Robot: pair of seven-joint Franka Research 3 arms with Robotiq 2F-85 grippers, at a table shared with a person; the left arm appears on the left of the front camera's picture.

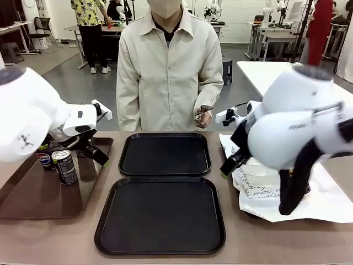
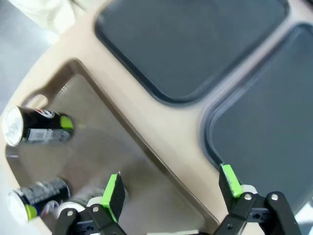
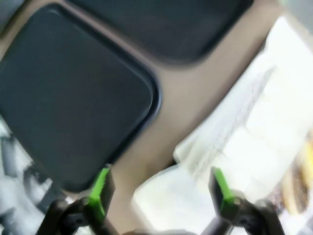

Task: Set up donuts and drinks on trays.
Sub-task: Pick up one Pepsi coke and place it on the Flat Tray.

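1. Black trays (image 1: 160, 215) lie bare in the middle of the surface (image 1: 55, 237), one behind the other.
2. Brown tray (image 1: 27, 204) at the robot's left holds upright cans (image 1: 65, 167), just left of the spread left gripper (image 2: 171, 188).
3. Right gripper (image 3: 159, 188), also spread, hovers over white donut sleeves (image 1: 259, 187).
4. Pepsi can (image 1: 45, 160) shows its logo; the sleeves' script is partly readable.
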